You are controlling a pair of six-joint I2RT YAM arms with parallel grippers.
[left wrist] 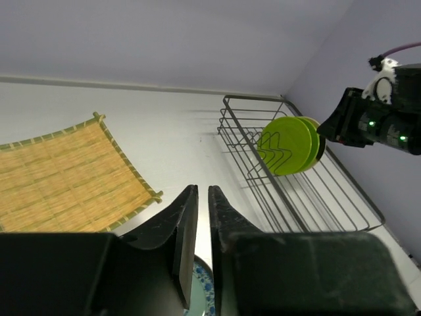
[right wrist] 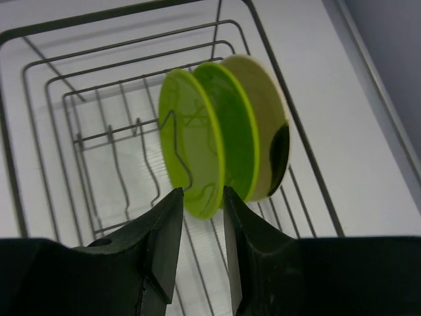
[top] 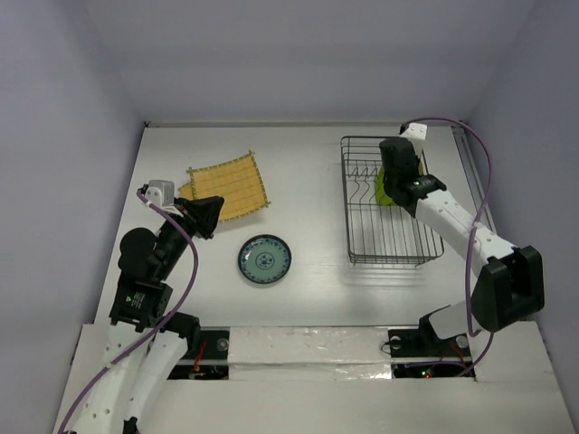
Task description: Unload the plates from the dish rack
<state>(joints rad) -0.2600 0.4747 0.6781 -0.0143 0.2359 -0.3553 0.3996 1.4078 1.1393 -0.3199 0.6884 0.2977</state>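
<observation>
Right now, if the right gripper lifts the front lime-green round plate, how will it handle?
The front lime-green round plate looks thin and rigid, so probably light and unbending. Its smooth face may slip in a pinch. Standing on edge in the dark wire dish rack, it could roll or tip once freed.

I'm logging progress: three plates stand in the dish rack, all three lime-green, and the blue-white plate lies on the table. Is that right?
Not quite. Three plates stand in the dish rack, but only two are lime-green plates. The third is a cream plate with a dark patch, as the right wrist view shows. The blue-white plate does lie on the table.
</observation>
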